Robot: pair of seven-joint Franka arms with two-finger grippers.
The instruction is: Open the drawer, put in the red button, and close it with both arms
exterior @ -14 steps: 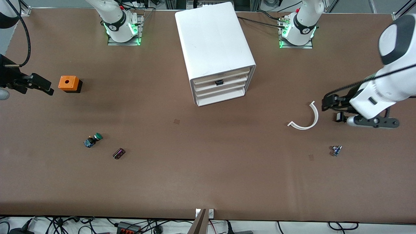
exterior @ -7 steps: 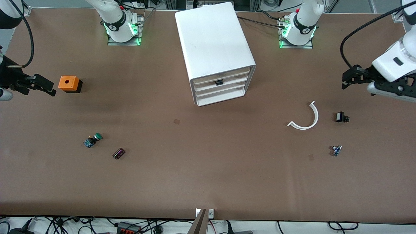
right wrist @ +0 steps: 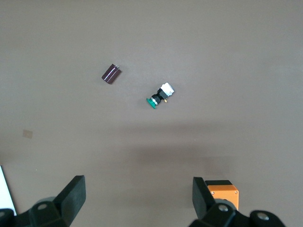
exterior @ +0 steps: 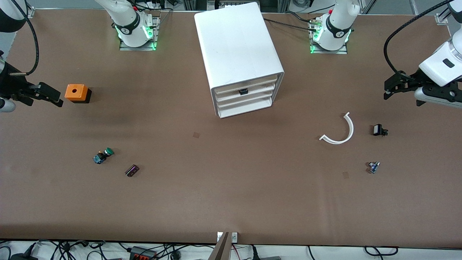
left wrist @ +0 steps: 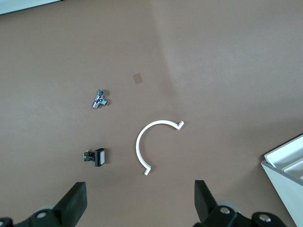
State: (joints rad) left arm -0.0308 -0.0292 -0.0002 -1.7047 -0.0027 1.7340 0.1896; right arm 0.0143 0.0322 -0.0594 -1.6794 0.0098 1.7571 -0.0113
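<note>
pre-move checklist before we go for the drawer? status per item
1. Drawer, second from top, shut: ok.
2. Left tool open and empty, over the left arm's end of the table: ok.
3. Right tool open and empty, beside the orange box: ok.
4. Red button located: not ok. No view shows it, only a green-capped button.
5. White arc lies apart from the cabinet: ok.

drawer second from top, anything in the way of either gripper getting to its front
Only the orange box, on the table between the open right gripper and the drawer; the gripper looks to hang beside it. Nothing visible lies between the open left gripper and the drawer.
</note>
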